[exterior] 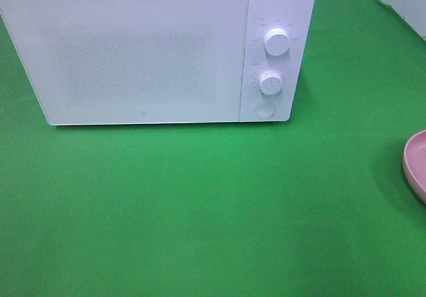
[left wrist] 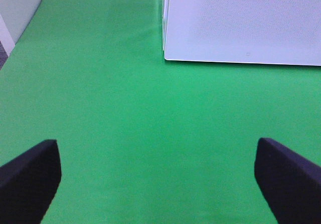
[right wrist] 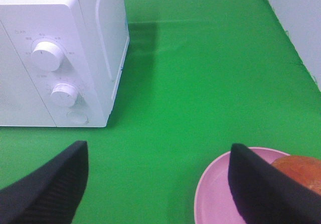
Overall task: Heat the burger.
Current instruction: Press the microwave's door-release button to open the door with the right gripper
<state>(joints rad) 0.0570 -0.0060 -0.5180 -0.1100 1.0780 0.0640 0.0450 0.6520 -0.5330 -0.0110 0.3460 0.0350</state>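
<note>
Sitting on the smooth round pink plate (right wrist: 215,196), your glossy domed burger (right wrist: 303,169) peeks past a matte black finger (right wrist: 261,194); right gripper (right wrist: 158,151) and left gripper (left wrist: 156,151) both gape wide, empty, over flat green cloth (exterior: 200,204).

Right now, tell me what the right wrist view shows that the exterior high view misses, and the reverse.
Only the right wrist view: the burger on the pink plate, the open, empty right gripper, and the side wall of the microwave.
Only the exterior high view: the microwave's whole closed door.
Both: the upper knob, lower knob and round button, part of the pink plate, and the green cloth.
</note>
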